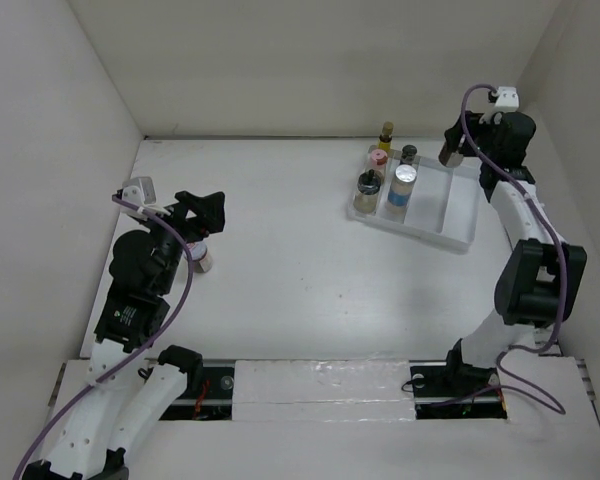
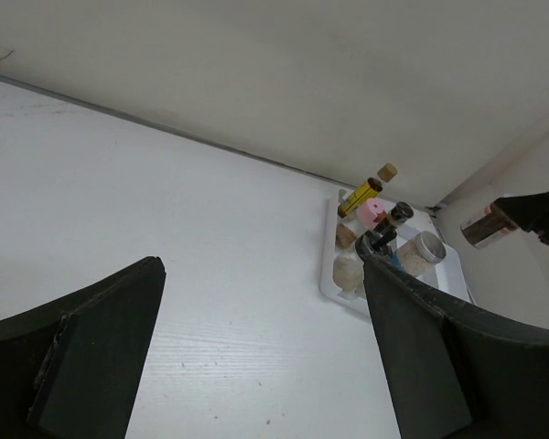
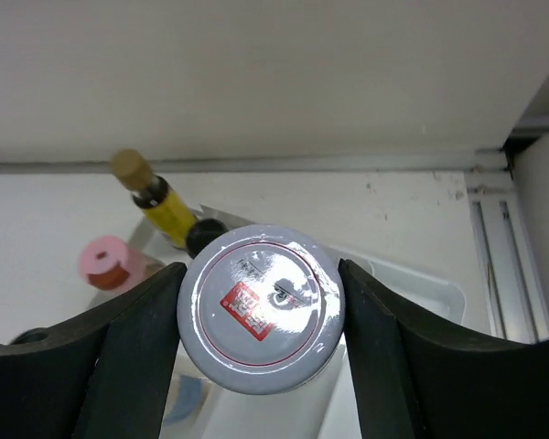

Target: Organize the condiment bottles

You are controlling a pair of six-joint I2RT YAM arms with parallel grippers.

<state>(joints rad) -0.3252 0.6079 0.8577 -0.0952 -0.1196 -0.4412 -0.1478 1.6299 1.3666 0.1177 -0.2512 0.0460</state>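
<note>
White-lidded brown jar (image 3: 261, 308) clamped in right claw (image 3: 261, 270) — over tray (image 1: 450, 208); left claw (image 2: 261, 263) wide open, empty.

The table (image 1: 300, 250) is a white, matte surface, closed in by white walls along its left, far and right edges. A white ridged plastic tray (image 1: 450, 215) lies on it near the far right corner, set at a slight angle to the far edge. A yellow bottle (image 1: 386, 138) stands upright at the tray's far left corner, close to the far edge; whether it rests on the table or inside the tray is unclear. Near the left edge, about midway along it, a small jar (image 1: 203, 260) sits on the table, well apart from the tray.
</note>
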